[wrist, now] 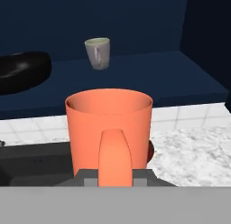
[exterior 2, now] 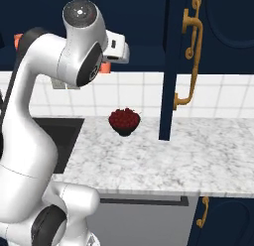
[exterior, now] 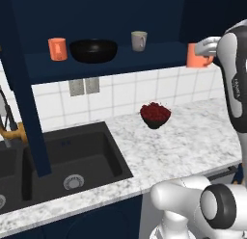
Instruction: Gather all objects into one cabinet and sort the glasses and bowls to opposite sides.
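Carrying an orange mug (wrist: pixel 108 128) toward the cabinet shelf (exterior: pixel 144 59), the gripper (wrist: pixel 116 175) is clamped on the mug's handle; mug hangs upright, just off the shelf's front edge at the right end, not yet resting on it.

Doing this step well, as a judgement: keep the mug level, bring it in over the shelf board before lowering, and set it down on the side of the black bowl (exterior: pixel 93 50) where the grey-beige mug (exterior: pixel 139 40) stands, near that mug but not touching it. Release only once the base sits flat on the board. Watch the handle side so the gripper backs out without dragging the mug off the edge. The other orange mug (exterior: pixel 57 48) sits on the far side of the black bowl, so cups are split around the bowl for now; that one probably needs moving later.

Counts:
- orange mugs: two (one held, one on the shelf left of the black bowl)
- grey-beige mug: one, on the shelf right of the black bowl
- black bowl: one, on the shelf
- dark bowl of red berries (exterior: pixel 155 114): one, down on the tabletop (exterior: pixel 193 137), below and right of the black bowl, still outside the cabinet.
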Robot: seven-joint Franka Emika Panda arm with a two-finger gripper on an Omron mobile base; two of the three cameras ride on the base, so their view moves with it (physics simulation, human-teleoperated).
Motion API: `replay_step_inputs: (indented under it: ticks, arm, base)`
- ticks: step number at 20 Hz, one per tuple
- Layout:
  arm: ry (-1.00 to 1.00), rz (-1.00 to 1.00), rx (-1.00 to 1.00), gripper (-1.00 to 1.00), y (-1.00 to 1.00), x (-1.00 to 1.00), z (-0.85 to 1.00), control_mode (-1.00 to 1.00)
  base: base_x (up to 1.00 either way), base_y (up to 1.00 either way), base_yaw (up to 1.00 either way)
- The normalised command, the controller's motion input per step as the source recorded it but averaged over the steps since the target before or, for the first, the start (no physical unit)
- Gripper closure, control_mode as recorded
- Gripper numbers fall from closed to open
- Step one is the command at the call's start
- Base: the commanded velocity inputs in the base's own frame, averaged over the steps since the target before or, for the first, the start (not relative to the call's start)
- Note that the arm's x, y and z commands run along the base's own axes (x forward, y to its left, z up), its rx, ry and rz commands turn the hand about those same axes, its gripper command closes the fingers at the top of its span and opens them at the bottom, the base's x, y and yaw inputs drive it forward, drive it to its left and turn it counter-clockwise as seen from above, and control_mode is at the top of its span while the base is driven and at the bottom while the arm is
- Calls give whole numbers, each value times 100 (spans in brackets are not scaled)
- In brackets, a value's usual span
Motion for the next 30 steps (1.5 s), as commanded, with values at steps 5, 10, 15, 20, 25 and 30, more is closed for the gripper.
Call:
replay_step_inputs:
  ticks: [5, 10, 15, 20, 25, 30]
  arm:
    - [-11, -1, 0, 100, -40, 41, -3, -100]
    - [-1, 0, 0, 100, -15, 53, -5, -100]
    - [14, 0, 0, 100, -11, 60, 0, -100]
    - [8, -1, 0, 100, -12, 60, 0, -100]
    - [-3, -2, 0, 100, -12, 61, 0, -100]
    - [0, 0, 0, 100, -8, 71, -8, -100]
  base:
    - [0, 0, 0]
    - [0, 0, 0]
    - [0, 0, 0]
    - [0, 0, 0]
    - [0, 0, 0]
    - [0, 0, 0]
